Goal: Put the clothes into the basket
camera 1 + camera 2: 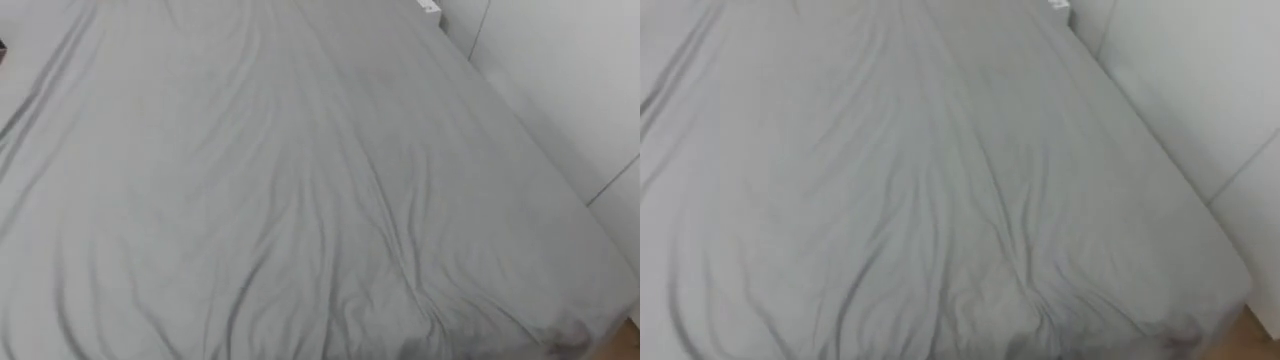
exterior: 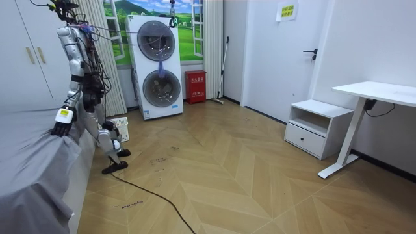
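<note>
A grey sheet (image 1: 300, 180) in long creases covers the bed before me. In the room view I stand upright at the bed's (image 2: 29, 156) side, facing it. My left hand (image 2: 60, 125) hangs at the mattress edge, just at the sheet; it is too small there to read its fingers. A low white slatted container (image 2: 119, 128) sits on the floor by my legs; I cannot tell whether it is the basket.
White wardrobe doors (image 1: 560, 70) run close along the bed's right side. A stacked washer and dryer (image 2: 158, 65) stand by the window. A white desk (image 2: 377, 91) and drawer unit (image 2: 317, 127) are across the wooden floor.
</note>
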You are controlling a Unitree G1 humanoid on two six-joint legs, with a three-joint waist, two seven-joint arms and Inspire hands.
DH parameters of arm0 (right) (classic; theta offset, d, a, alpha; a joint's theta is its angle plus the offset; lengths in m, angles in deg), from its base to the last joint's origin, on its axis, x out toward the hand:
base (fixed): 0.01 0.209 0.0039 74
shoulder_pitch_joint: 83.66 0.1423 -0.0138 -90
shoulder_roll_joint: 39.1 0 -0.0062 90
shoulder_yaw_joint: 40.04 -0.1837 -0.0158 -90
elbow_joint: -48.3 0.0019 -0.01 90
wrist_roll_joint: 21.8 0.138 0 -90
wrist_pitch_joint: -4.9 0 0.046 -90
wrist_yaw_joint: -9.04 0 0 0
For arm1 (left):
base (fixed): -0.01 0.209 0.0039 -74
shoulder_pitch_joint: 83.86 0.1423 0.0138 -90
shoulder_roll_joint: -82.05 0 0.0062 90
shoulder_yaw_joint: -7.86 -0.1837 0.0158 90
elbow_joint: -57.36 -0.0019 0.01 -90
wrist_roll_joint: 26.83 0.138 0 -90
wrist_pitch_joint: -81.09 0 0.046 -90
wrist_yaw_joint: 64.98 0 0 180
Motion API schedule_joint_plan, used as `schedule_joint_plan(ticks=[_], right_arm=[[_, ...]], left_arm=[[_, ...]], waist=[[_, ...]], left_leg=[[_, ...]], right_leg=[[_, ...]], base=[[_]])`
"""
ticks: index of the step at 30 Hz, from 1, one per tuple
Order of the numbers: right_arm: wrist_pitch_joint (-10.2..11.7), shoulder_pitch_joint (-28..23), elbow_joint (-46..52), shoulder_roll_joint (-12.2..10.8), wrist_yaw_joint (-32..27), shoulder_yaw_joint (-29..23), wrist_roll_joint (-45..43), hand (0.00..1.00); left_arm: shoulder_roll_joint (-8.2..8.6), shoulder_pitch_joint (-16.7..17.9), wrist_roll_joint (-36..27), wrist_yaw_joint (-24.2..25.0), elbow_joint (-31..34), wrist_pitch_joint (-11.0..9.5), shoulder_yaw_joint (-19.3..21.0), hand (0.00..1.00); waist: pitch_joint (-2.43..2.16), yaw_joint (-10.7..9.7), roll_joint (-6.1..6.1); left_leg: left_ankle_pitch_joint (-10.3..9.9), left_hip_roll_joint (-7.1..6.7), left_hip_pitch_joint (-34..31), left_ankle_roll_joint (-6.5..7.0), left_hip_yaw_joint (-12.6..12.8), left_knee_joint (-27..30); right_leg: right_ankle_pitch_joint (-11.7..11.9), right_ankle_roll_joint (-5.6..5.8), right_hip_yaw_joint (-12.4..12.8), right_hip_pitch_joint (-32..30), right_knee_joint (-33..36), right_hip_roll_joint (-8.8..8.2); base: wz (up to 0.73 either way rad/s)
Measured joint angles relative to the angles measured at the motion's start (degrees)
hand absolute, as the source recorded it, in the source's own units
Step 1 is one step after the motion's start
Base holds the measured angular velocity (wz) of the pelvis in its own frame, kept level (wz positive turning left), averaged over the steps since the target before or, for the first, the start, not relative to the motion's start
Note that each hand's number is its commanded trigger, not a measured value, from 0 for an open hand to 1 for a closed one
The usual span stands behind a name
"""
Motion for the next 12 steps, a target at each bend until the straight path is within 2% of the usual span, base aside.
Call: schedule_joint_plan(ticks=[3,5,9,12], right_arm=[[-0.4,0.5,0.0,-0.3,0.6,1.0,-1.2,0.00],[-1.2,1.5,0.4,-0.4,0.6,1.6,-2.0,0.00],[-1.2,2.6,0.2,-0.4,0.5,2.1,-2.4,0.00],[-1.2,3.1,0.2,-0.5,0.4,3.2,-2.5,0.00]], left_arm=[[0.72,-0.4,0.4,-0.2,0.0,0.0,0.5,0.00],[0.99,-1.3,1.6,0.1,-0.1,0.0,1.2,0.00],[1.19,-2.0,2.1,0.5,-0.4,-0.2,1.5,0.00],[1.19,-1.8,2.1,1.0,-0.4,-0.3,1.5,0.00]], waist=[[0.05,0.9,-0.12],[0.20,2.3,-0.22],[0.32,3.6,-0.53],[0.36,3.9,-0.68]], left_leg=[[-0.1,-0.12,0.1,0.07,-0.7,0.0],[-0.1,-0.15,0.1,0.07,-1.0,0.1],[-0.1,-0.20,0.2,0.07,-1.2,0.3],[-0.1,-0.23,0.2,0.07,-1.3,0.3]], right_leg=[[0.0,0.00,-0.7,0.6,-0.1,-0.12],[0.0,0.00,-1.5,0.5,-0.1,-0.19],[0.0,0.00,-1.8,0.9,-0.1,-0.21],[0.0,0.00,-1.8,1.1,-0.1,-0.23]], base=[[0.14],[0.09],[0.06],[0.05]])
